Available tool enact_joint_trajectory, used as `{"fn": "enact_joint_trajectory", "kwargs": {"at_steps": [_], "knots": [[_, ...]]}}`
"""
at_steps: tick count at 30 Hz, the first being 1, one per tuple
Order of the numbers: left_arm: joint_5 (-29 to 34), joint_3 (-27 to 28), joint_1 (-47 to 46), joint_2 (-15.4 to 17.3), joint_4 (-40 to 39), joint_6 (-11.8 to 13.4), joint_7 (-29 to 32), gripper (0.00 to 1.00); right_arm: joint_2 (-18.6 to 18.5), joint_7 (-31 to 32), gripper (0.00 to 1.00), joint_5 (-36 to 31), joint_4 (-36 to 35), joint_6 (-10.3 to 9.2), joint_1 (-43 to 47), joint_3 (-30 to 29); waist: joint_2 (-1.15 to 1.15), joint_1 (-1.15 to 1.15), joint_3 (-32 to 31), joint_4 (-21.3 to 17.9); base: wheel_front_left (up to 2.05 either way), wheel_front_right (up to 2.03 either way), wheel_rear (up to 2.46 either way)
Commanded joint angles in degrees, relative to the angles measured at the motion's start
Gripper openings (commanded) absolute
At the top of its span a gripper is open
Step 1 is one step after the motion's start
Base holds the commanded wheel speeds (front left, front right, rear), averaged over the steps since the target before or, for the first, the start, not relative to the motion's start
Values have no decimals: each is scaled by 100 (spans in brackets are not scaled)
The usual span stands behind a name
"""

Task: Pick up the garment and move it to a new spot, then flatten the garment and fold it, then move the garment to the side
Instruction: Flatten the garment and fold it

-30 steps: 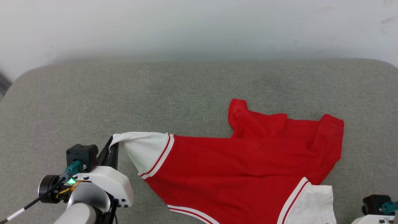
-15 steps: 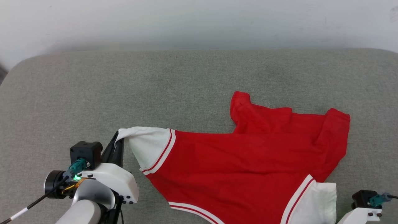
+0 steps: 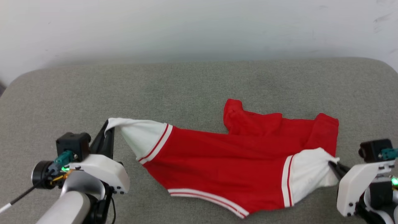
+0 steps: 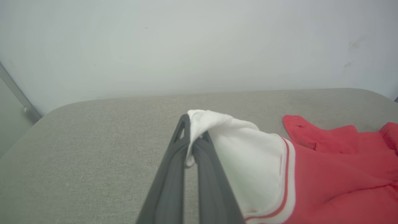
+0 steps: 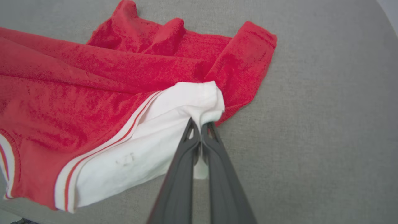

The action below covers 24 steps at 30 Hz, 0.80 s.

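Within the last second the right gripper [image 3: 333, 164] has come up to the shirt [image 3: 217, 161] and shut its jaws on the near white sleeve [image 5: 199, 102]. The left gripper [image 3: 107, 130] keeps its jaws pinched on the other sleeve [image 4: 224, 133]. The shirt lies rumpled right of middle on the grey padded counter [image 3: 186, 87]. With both sleeves held, it looks ready to be lifted and moved.
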Motion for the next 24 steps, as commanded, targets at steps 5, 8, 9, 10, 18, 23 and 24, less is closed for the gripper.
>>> {"fn": "enact_joint_trajectory", "kwargs": {"at_steps": [5,8,9,10,18,23,24], "knots": [[-98,223,-718,112,58,-208,114,0,-131,-205,0,-157,-172,-4,-1049,-85,0,0,-37,6,0,0,0],[-173,293,-1306,88,293,-428,208,0,-154,-337,0,-256,6,-4,-1765,-67,0,0,66,33,0,0,0],[-224,322,-1535,39,393,-521,230,0,-107,-372,0,-224,93,-4,-2030,-54,0,0,121,45,0,0,0],[-204,336,-1758,41,488,-587,253,0,-140,-416,0,-281,188,-3,-2284,-23,0,0,187,55,0,0,0],[-93,451,-3608,-118,1295,-1014,251,0,-160,-832,0,-280,1007,-4,-4191,131,0,0,897,74,0,0,0],[53,550,-4921,-264,2043,-1307,-62,0,-235,-1284,0,-328,1708,-4,-5560,270,0,0,1486,80,0,0,0],[92,569,-5175,-290,2179,-1346,-125,0,-252,-1396,0,-348,1844,-4,-5829,290,0,0,1603,80,0,0,0]]}}
